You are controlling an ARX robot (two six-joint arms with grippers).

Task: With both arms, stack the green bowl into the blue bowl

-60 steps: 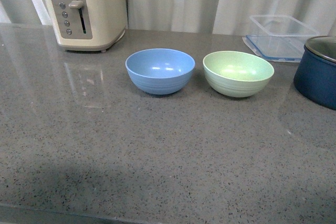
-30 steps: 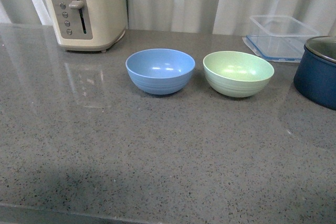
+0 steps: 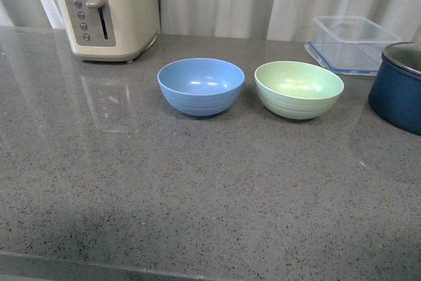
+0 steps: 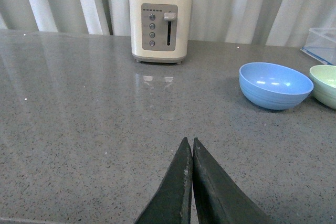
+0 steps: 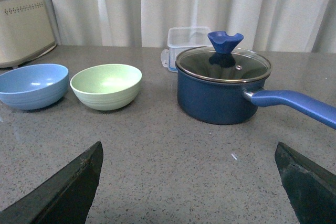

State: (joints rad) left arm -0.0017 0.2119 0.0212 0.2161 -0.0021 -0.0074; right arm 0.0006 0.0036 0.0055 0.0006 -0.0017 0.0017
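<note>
Front view takes in the grey counter (image 3: 197,189), with a cream toaster (image 3: 108,11) at the far left, a navy pot (image 3: 398,93) at the right edge and a clear container (image 3: 352,44) behind the pot. Mid-counter, the blue bowl (image 3: 200,86) and green bowl (image 3: 298,89) sit upright side by side — close but apart, green on the right, both empty. The left gripper (image 4: 191,145) has its fingers pressed together on nothing; the right gripper (image 5: 188,148) is spread wide — also empty.

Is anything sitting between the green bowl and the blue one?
Nothing visible. The green bowl and blue bowl sit side by side, only bare countertop between them; the navy pot stands on the green bowl's far side.
</note>
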